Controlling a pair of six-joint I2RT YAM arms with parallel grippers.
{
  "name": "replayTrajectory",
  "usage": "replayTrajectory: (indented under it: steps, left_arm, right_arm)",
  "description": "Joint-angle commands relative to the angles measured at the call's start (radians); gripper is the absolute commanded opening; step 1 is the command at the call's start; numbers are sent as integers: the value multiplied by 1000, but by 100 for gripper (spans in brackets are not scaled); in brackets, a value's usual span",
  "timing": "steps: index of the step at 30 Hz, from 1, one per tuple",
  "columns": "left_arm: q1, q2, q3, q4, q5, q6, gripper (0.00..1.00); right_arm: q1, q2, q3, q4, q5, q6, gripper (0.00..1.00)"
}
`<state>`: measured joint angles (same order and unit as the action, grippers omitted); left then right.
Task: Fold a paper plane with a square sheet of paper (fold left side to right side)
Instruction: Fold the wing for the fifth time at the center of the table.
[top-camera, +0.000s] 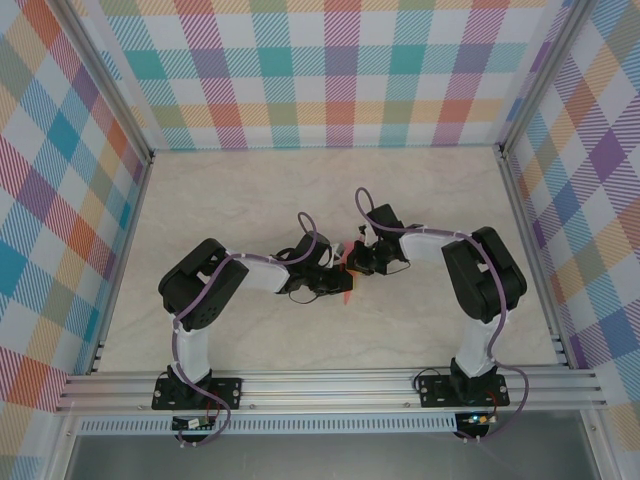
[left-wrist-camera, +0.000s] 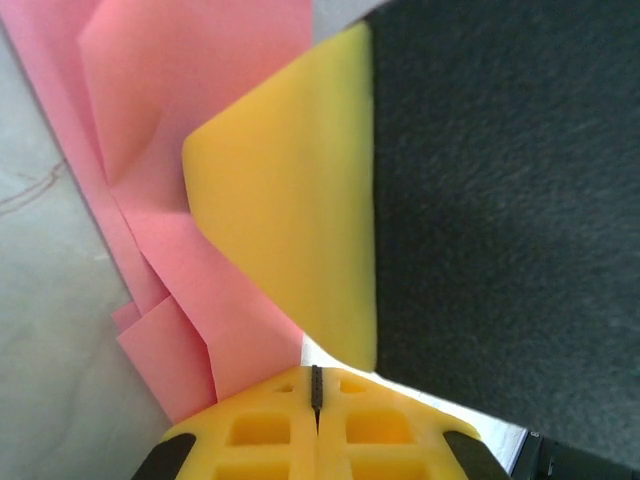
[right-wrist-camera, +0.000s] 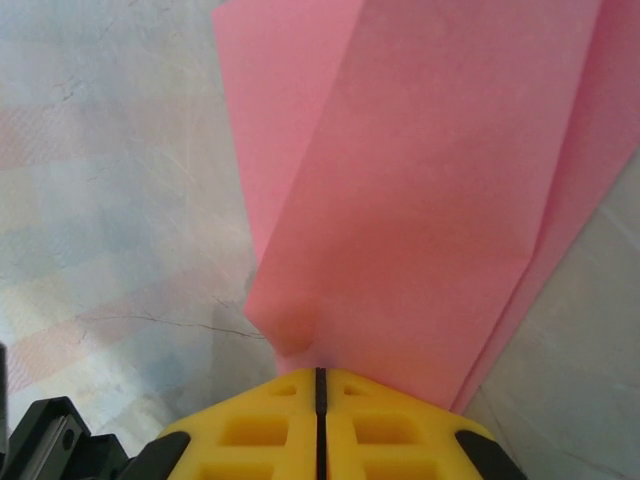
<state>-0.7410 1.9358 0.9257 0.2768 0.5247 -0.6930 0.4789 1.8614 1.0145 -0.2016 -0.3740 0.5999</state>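
The salmon-pink paper is folded into a narrow, layered shape with a long crease and sits between the two arms at the table's middle. In the right wrist view the paper spreads out from the tips of my right gripper, which is opening slightly at its near edge. My left gripper is shut, with the paper beside and under its left finger, not between the jaws. A yellow finger of the right gripper crosses close in front of the left one. From above, left gripper and right gripper almost touch.
The pale marbled tabletop is fenced by aluminium rails at the front and checked walls at the back and sides. Both arms bend inward, their elbows pushed out to either side.
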Motion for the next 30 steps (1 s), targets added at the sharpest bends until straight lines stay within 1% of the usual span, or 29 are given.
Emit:
replayTrajectory:
  steps: [1, 8, 14, 30]
  left_arm:
    - [-1, 38, -32, -134, -32, -14, 0]
    - [-1, 48, -32, -145, -32, -21, 0]
    - [0, 60, -36, -142, -27, -27, 0]
    - [-1, 75, -33, -139, -19, -30, 0]
  right_arm:
    - [-2, 23, 2, 15, 72, -51, 9]
    - [-18, 29, 5, 33, 116, -88, 10]
    - [-53, 51, 26, 44, 115, -104, 10]
    - [-124, 101, 120, 1, 109, -144, 11]
